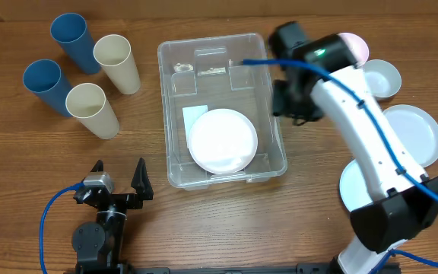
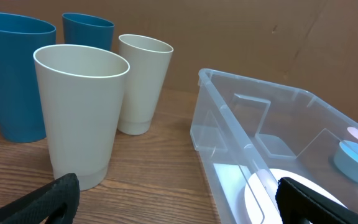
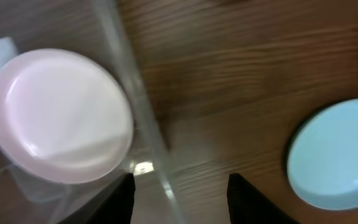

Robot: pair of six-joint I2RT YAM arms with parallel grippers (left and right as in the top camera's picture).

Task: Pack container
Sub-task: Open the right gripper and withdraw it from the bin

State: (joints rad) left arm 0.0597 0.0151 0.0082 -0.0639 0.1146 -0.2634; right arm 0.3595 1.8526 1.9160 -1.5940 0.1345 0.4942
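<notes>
Clear rectangular container [image 1: 220,109] sits upright mid-table, holding a white plate [image 1: 222,141].

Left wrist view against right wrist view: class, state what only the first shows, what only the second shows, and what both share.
Only the left wrist view: two blue cups and two cream cups, upright on the table. Only the right wrist view: the right gripper, open, above the side wall of the container. Both: that clear container, the pale plate inside it, the wooden table, and seemingly a light blue dish outside the container.
</notes>
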